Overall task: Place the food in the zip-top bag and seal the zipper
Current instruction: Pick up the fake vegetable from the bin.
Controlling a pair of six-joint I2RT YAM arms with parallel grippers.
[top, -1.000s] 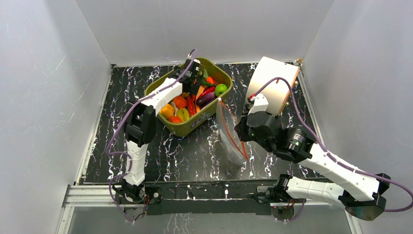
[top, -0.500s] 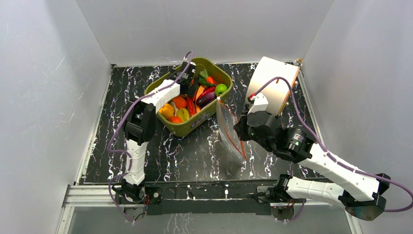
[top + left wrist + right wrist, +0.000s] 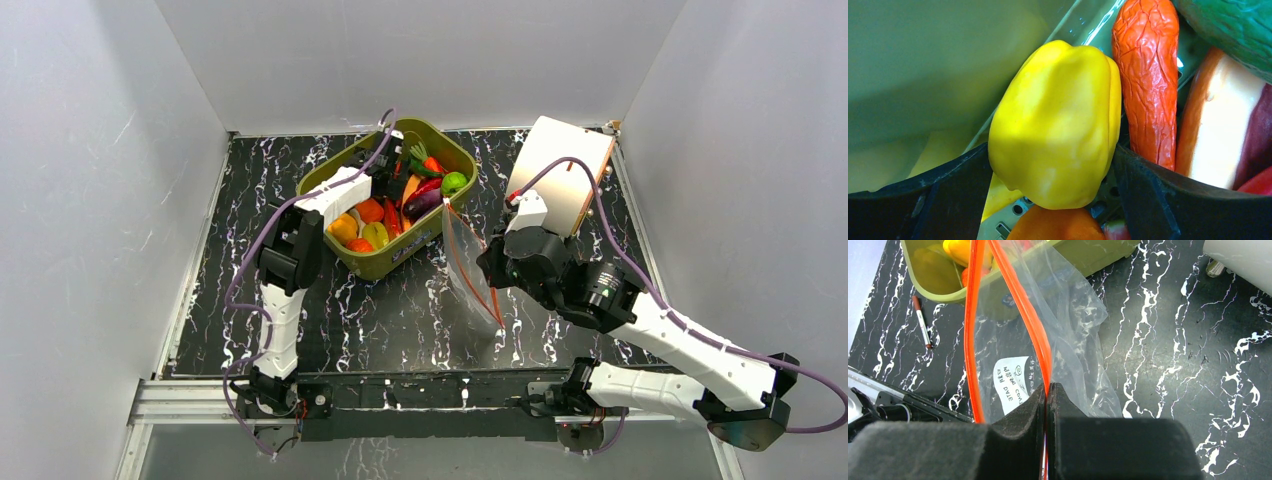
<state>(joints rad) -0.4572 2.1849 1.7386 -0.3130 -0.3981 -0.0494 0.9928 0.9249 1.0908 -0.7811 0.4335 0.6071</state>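
Note:
The food lies in an olive-green tub: an orange ball, a purple piece, a green one. My left gripper is down in the tub's back part. In the left wrist view, the left gripper has its fingers against both sides of a yellow pepper, beside a wrinkled red chilli. My right gripper is shut on the red-orange zipper of the clear zip-top bag, holding it upright with its mouth open beside the tub.
A white board leans at the back right, behind the right arm. A thin brown pen lies on the black marbled table near the tub. White walls close in the left, back and right sides.
My left gripper has moved lower among the food. The right gripper and the bag have stayed where they were.

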